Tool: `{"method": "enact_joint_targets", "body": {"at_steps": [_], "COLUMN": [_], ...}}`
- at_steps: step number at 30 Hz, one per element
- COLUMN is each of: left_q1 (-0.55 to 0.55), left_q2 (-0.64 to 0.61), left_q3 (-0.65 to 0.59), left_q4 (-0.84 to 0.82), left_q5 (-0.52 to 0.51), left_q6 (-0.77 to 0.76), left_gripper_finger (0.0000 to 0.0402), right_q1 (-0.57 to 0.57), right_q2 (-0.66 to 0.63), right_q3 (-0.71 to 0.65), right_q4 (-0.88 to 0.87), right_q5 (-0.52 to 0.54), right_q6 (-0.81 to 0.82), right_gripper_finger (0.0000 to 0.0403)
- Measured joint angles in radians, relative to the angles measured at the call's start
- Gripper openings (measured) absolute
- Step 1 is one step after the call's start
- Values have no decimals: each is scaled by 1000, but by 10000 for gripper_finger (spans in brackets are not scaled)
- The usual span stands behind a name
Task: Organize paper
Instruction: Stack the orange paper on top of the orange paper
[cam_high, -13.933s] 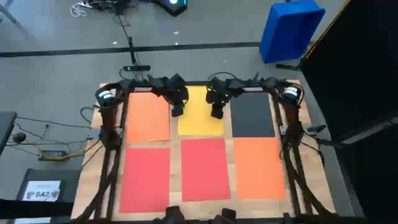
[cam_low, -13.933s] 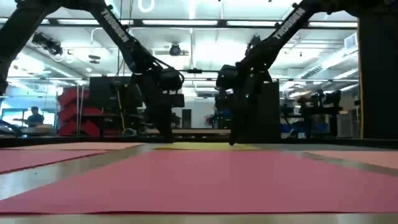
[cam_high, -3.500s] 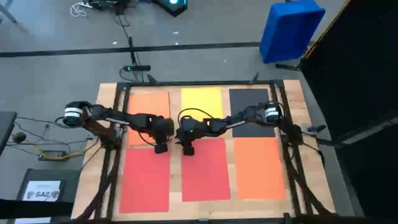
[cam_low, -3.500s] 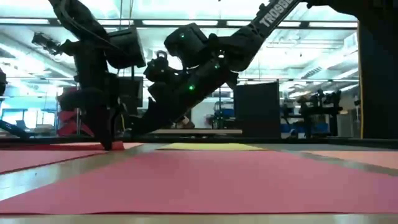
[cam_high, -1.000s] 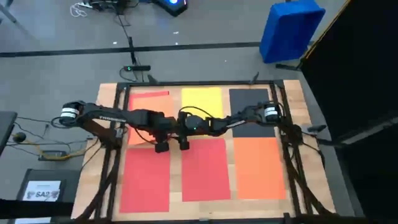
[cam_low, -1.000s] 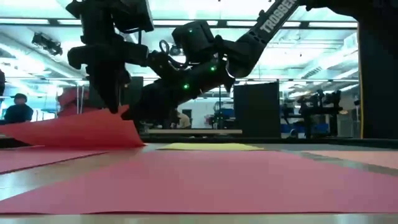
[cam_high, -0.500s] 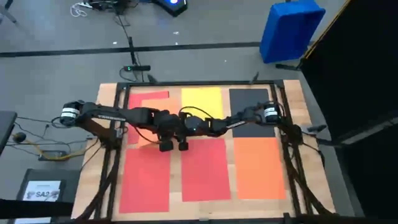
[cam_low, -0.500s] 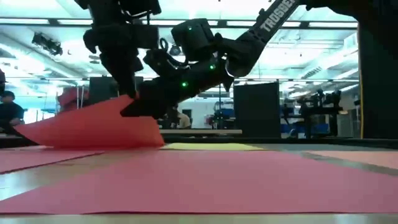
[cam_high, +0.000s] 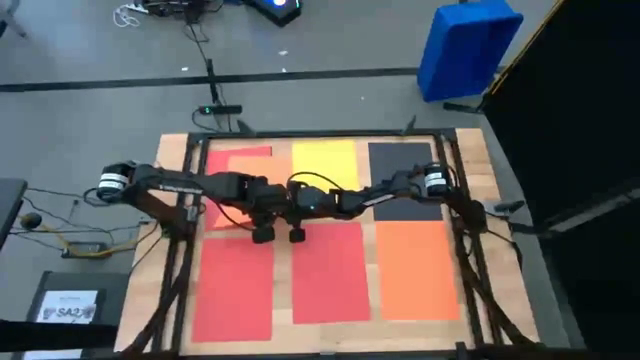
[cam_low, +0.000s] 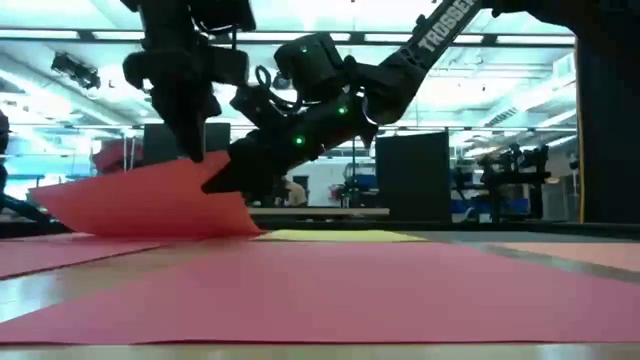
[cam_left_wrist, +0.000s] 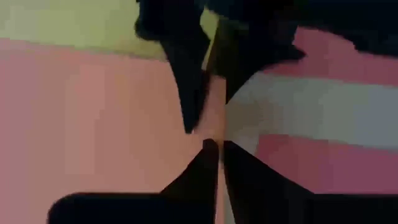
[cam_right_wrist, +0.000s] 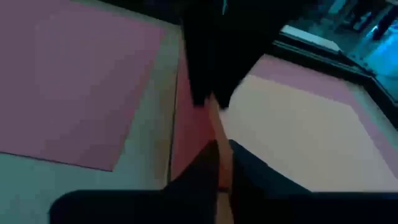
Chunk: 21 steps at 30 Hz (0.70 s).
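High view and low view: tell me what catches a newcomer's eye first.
Two dark arms meet over the table's middle, left claw and right claw side by side, both pinching one orange sheet lifted at its edge off the far-left spot. Around it lie red sheets, a yellow sheet and a black sheet.

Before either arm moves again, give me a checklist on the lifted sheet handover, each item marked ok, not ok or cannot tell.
1. Right gripper shut on the lifted orange sheet: ok, its fingers pinch the raised corner.
2. Left gripper shut on the same edge: ok, both grippers meet there.
3. Sheet clear of the table: not ok, its far edge rests low.
4. A red sheet shows under the lifted one; only one sheet picked up: cannot tell.
5. Yellow sheet and black sheet lying flat: ok.
6. Front red sheets undisturbed: ok.
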Motion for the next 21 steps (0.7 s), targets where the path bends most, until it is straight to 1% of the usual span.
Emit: {"method": "enact_joint_targets", "body": {"at_steps": [2, 4, 6, 9, 12, 14, 16, 18, 21], "left_q1": [0, -8, -30, -80, -124, -149, -172, -192, -215], "left_q2": [-3, -22, -62, -178, -348, -447, -518, -553, -553], "left_q3": [27, 37, 29, -42, -163, -260, -348, -417, -476], "left_q4": [-56, -76, -78, -30, 81, 150, 178, 194, 203], "left_q5": [-15, -38, -103, -236, -310, -325, -305, -274, -256], "left_q6": [-19, -35, -54, -117, -217, -274, -335, -398, -459], "left_gripper_finger": [47, 70, 92, 116, 128, 132, 133, 133, 134], "right_q1": [-2, -2, -2, -2, -2, -2, -3, -4, -4], "right_q2": [0, 0, 0, 0, 0, -1, -1, -2, -2], "right_q3": [0, 0, 0, -1, -1, -1, -1, -1, -1], "right_q4": [0, 0, 1, 1, 1, 3, 3, 3, 3], "right_q5": [0, 0, 0, 0, -8, -9, -9, -11, -16], "right_q6": [0, 0, 0, 0, 1, 1, 1, 1, 1], "right_gripper_finger": [0, 0, 0, 0, 0, 0, 0, 0, 0]}}
